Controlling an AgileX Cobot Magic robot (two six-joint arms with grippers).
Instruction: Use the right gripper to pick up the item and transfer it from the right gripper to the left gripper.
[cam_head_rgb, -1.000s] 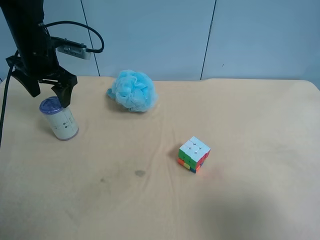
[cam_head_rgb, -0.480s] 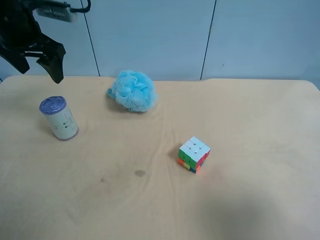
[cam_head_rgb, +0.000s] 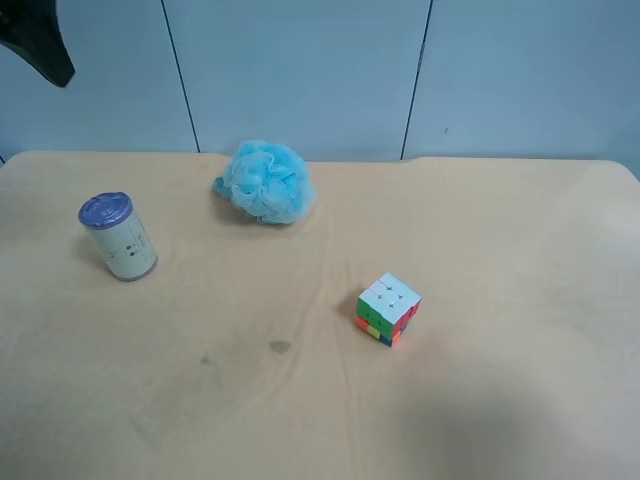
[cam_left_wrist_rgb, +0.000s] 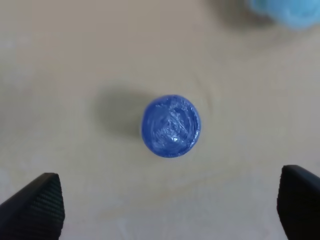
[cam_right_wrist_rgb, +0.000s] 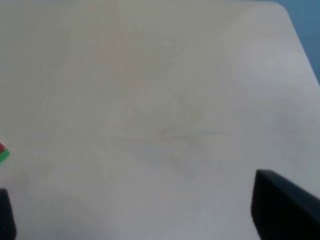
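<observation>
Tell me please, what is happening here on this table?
Nothing is held at this moment. The can stands upright on the table, near a blue puff, with a coloured cube further away. The left gripper hangs high above the can with open jaws. The right gripper is also open, over bare table.

On the counter (cam_head_rgb: 500, 400), the can (cam_head_rgb: 118, 236) stands far left, the puff (cam_head_rgb: 265, 181) farther back to its right, the cube (cam_head_rgb: 388, 308) nearer, right of both.
</observation>
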